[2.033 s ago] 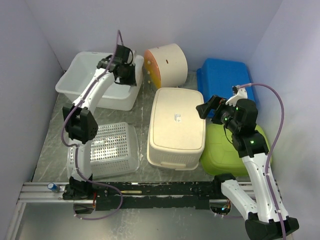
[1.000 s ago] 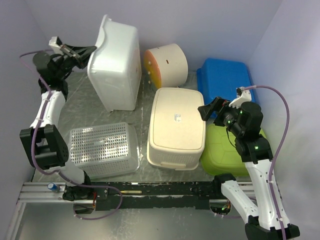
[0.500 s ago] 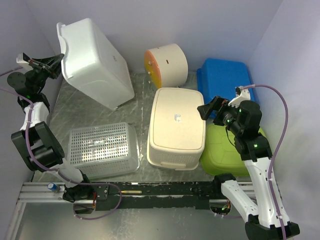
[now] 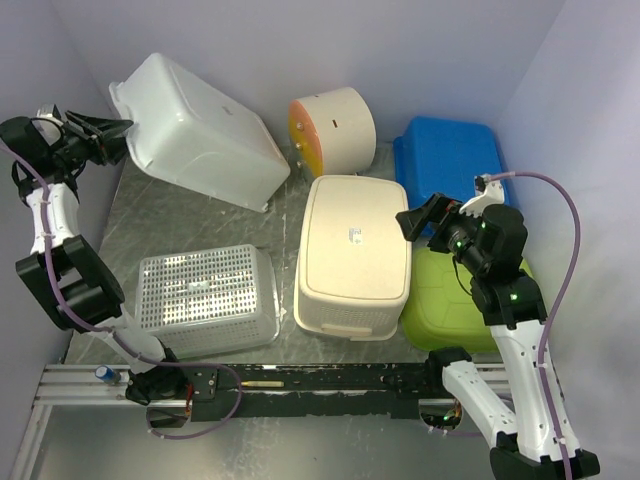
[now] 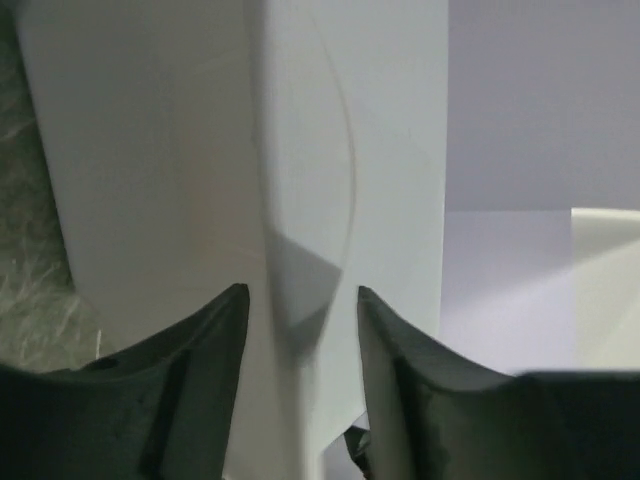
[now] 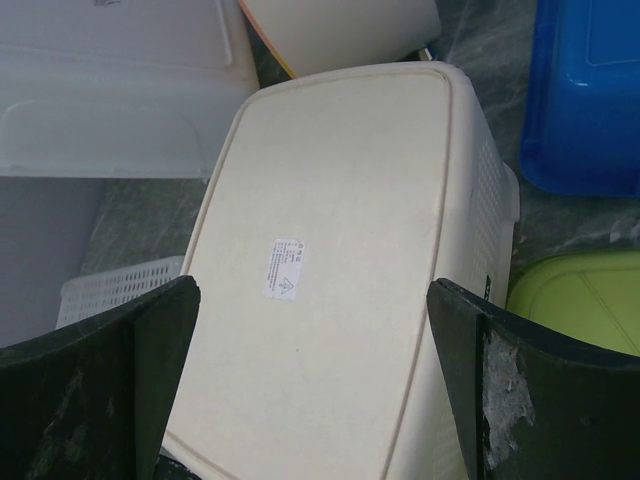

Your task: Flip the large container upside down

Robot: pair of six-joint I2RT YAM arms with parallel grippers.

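Note:
The large white container (image 4: 200, 135) lies tipped over at the back left. Its flat base faces up and to the right, and its rim end is raised on the left. My left gripper (image 4: 120, 136) is at that rim. In the left wrist view its jaws (image 5: 300, 295) stand apart, with the container's white wall (image 5: 200, 150) between and beyond them. My right gripper (image 4: 418, 215) hovers open over the upturned cream container (image 4: 355, 250). In the right wrist view nothing is between its fingers (image 6: 313, 290), and the cream base (image 6: 340, 200) lies below them.
An orange-and-cream round bin (image 4: 335, 125) lies on its side at the back. A blue bin (image 4: 447, 155) and a green bin (image 4: 450, 300) sit on the right, both upside down. A white perforated basket (image 4: 205, 295) is at front left. Walls close in on three sides.
The large container has swung from standing on its side to leaning over with its base up. The left gripper has drawn back to the left wall and its jaws have parted.

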